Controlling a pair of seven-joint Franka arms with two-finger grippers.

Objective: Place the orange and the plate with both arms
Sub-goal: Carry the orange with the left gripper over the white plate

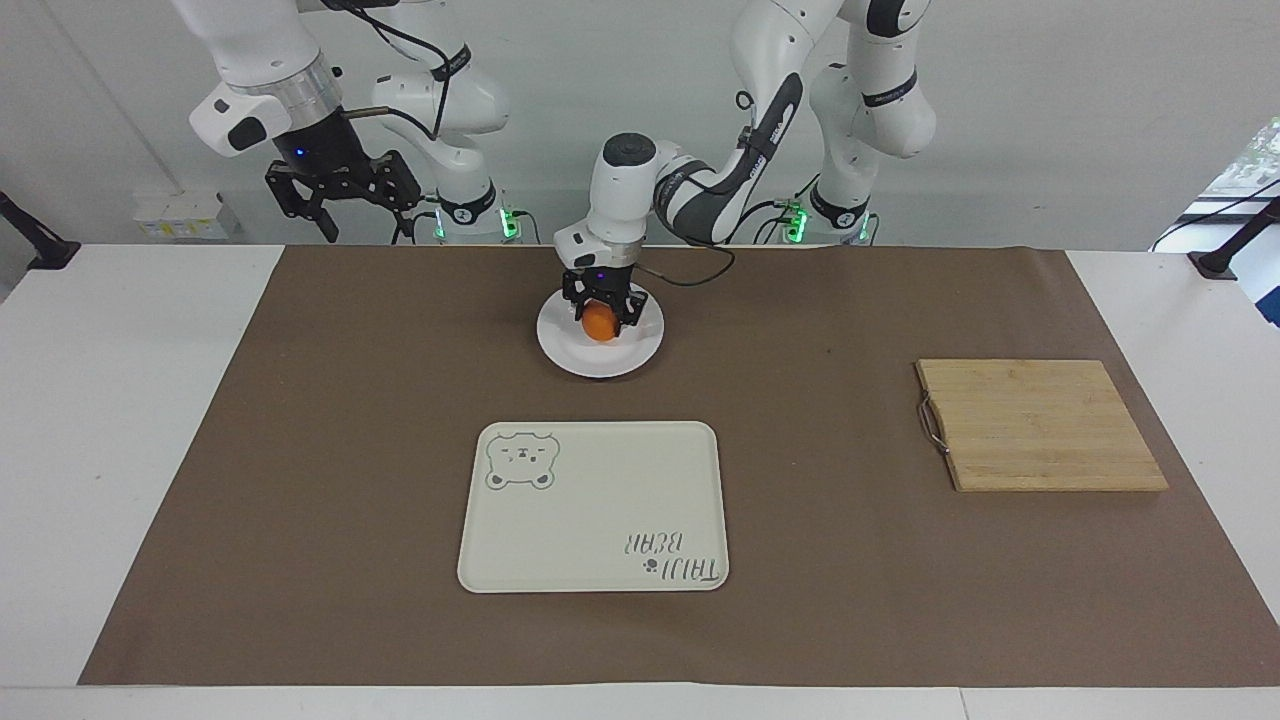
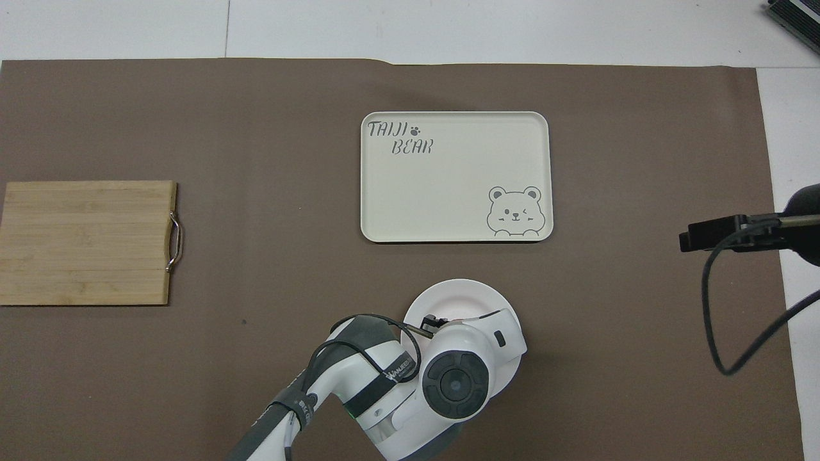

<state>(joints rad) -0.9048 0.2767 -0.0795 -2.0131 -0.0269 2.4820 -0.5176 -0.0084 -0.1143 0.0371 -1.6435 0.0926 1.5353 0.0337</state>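
Left gripper (image 1: 600, 312) is low over the plate (image 1: 640, 352), fingers clamped on the orange (image 1: 599, 323), one each side. Orange sits at or just above the plate's well, at about the middle; contact w/ the dish can't be told. Probably held centred so it won't roll off the shallow rim when let go. In the overhead view the left arm's wrist covers most of the plate (image 2: 448, 291) and hides the fruit.

Right gripper (image 1: 340, 192) hangs high over the worktop's edge at the right arm's end, fingers apart, waiting; likely kept clear so the arms don't cross.

Plate lies on the brown mat (image 1: 300, 450), nearer the robots than the bear tray (image 1: 600, 470), a strip of bare mat between them. Tray is empty, prob. the plate's destination. Cutting board (image 1: 1040, 425) is well apart, toward the left arm's end, so no obstacle.

Room: open mat round the plate on all sides; the right arm has a free path in from its end to the plate's rim. Rim is low and thin, so a grip there looks tricky.
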